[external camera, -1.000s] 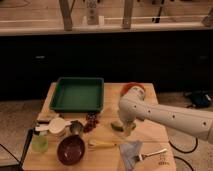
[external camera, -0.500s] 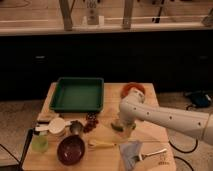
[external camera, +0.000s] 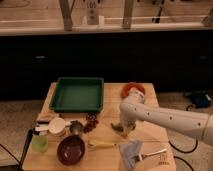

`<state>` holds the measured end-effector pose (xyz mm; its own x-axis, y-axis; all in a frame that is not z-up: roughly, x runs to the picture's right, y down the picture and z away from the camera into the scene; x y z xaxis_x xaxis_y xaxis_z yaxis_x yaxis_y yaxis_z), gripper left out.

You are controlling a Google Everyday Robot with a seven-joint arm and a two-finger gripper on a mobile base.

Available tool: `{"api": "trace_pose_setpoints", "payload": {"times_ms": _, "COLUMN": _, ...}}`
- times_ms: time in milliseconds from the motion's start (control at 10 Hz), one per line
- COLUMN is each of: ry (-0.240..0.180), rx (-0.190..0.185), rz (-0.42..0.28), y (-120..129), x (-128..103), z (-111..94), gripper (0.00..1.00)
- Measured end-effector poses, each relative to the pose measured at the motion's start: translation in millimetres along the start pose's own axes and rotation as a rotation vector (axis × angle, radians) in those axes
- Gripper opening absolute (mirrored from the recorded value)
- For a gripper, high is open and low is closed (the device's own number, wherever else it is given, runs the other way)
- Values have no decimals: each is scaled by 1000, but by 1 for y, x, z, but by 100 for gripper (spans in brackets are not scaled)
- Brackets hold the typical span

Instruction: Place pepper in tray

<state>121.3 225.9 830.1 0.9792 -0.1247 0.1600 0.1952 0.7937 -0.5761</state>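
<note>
One wide green tray point(external camera: 77, 94) sits at the upper left of a wooden table point(external camera: 107, 132), its raised rim running all round and its flat green floor in plain sight. The pepper point(external camera: 117, 126), a small dark-green shape, is not in it: it lies on the tabletop below and to the right of the tray, near the middle of the frame, well apart from the rim.

The white arm point(external camera: 170, 120) reaches in from the right edge and bends down, so that the gripper point(external camera: 124, 130) hangs right at the pepper, touching or just beside it. Whether it has hold of the pepper is not to be made out.

A small orange bowl point(external camera: 133, 88) stands just right of the tray, its near side hidden behind the arm; what is in it does not show. A round dark-red bowl point(external camera: 71, 149) sits at the lower left, its inside too dark to read. Above it stand a white cup point(external camera: 56, 125) and a small grey cup point(external camera: 76, 128), with a pale green cup point(external camera: 40, 142) at the far left.

A dark bunch of grapes point(external camera: 91, 122) lies just below the tray, a yellow banana point(external camera: 102, 145) right of the red bowl, and a grey-blue cloth point(external camera: 131, 150) at the lower edge.
</note>
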Motion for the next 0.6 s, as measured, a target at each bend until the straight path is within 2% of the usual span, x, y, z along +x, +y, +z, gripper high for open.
{"api": "trace_pose_setpoints", "payload": {"times_ms": 300, "ry": 12, "rx": 9, "rz": 7, "y": 0, "x": -2, "z": -10, "gripper": 8}}
{"api": "trace_pose_setpoints", "payload": {"times_ms": 400, "ry": 21, "rx": 21, "rz": 4, "y": -5, "x": -4, "z": -16, "gripper": 3}}
{"api": "trace_pose_setpoints", "payload": {"times_ms": 600, "ry": 41, "rx": 42, "rz": -15, "y": -20, "x": -20, "z": -46, "gripper": 1}}
